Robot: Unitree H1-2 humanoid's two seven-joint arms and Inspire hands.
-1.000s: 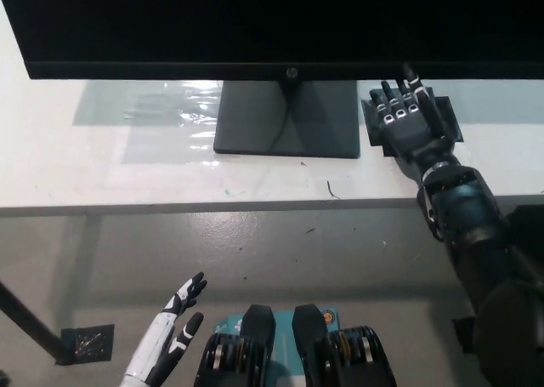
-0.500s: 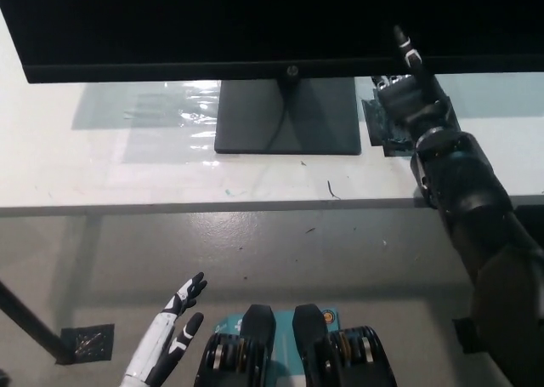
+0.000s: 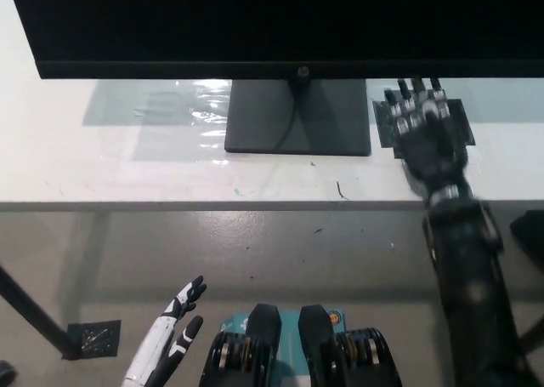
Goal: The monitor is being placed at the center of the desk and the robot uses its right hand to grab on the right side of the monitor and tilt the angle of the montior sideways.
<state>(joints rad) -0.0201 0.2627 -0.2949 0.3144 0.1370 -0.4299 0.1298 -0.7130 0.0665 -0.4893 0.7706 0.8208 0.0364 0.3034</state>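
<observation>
Monitor (image 3: 280, 21) stood at the far middle of the white desk (image 3: 102, 174). The black right hand (image 3: 422, 128) was open below its right edge, holding nothing. The white left hand (image 3: 170, 340) rested near, open.

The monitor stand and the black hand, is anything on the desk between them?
No. In the head view, only bare white desk separates the monitor stand from the right hand.

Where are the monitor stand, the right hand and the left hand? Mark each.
monitor stand (image 3: 297, 119), head view, flat base plate.
right hand (image 3: 425, 136), head view, back of the hand.
left hand (image 3: 170, 336), head view, middle of the hand.
</observation>
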